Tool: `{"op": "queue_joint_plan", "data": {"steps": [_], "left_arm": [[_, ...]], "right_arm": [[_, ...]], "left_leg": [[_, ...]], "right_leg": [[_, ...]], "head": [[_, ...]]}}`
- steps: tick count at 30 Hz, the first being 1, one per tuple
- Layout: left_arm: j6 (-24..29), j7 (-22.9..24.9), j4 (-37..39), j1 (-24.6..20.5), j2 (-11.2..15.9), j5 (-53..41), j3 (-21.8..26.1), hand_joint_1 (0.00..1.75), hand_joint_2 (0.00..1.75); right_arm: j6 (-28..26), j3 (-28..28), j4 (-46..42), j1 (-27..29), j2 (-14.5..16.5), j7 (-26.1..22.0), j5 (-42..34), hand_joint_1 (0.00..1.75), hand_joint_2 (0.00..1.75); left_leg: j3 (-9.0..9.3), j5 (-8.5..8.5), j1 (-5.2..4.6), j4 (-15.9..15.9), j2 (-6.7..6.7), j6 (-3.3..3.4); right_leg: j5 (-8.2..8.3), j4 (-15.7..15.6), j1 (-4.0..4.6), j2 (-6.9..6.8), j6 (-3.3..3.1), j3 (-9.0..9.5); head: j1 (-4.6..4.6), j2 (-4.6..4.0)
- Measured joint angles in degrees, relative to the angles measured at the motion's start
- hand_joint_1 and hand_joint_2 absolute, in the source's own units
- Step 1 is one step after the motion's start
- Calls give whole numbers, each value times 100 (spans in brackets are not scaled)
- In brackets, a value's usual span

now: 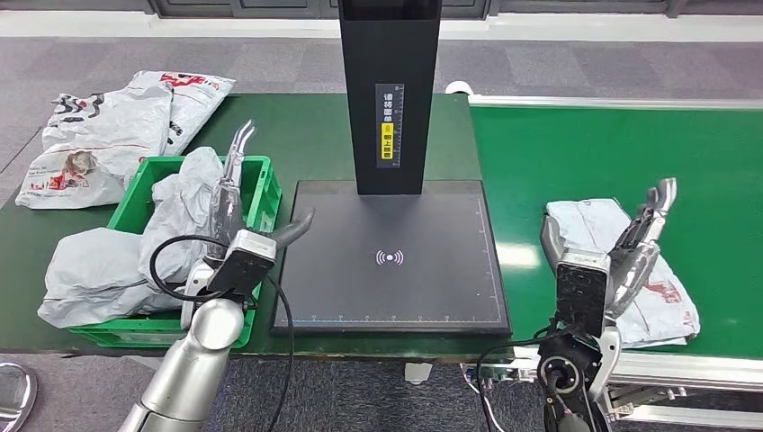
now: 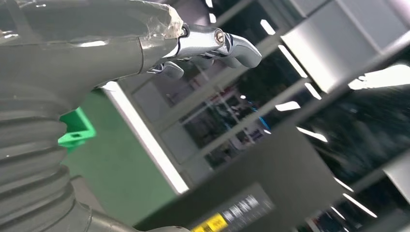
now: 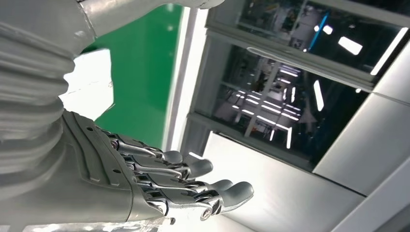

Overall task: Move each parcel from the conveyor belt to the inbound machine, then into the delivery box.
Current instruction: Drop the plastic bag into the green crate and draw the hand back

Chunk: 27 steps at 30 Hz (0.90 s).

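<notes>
Left hand (image 1: 236,205): fingers spread, holding nothing, above green box (image 1: 261,184).
Right hand (image 1: 621,247): fingers apart, empty, over grey parcel (image 1: 670,297) on conveyor belt (image 1: 612,153), right.
Scanner pad (image 1: 391,256): centre, bare.
Far left surface (image 1: 297,135): more parcels (image 1: 108,135).

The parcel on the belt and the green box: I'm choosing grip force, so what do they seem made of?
The parcel looks like a soft, glossy grey plastic mailer: it is creased and shiny. The green box looks like rigid moulded plastic, with a straight rim and slotted walls. Contents can't be judged.
</notes>
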Motion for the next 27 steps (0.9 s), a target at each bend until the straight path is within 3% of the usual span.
{"op": "queue_joint_plan", "data": {"steps": [8, 17, 27], "left_arm": [[-223, -82, -114, -38, -93, 552, -491, 0, 175], [-400, -74, 174, -143, -285, 1163, -1008, 0, 175], [-401, -74, 371, -189, -325, 1186, -1104, 0, 175]], "right_arm": [[-4, -124, 356, -9, -38, 311, 325, 0, 175], [-5, -627, 892, 85, -39, 825, 1621, 0, 175], [-5, -856, 1145, 104, -39, 893, 1736, 0, 175]], "left_leg": [[1, 1, 2, -1, 0, -1], [-3, 0, -1, 2, -2, 1], [0, -1, 0, 1, 6, 1]], "right_leg": [[0, 0, 3, 0, 0, -2], [0, -2, -3, -3, 3, 0], [0, -1, 0, 3, 3, -3]], "head": [[0, -1], [2, 0], [2, -1]]}}
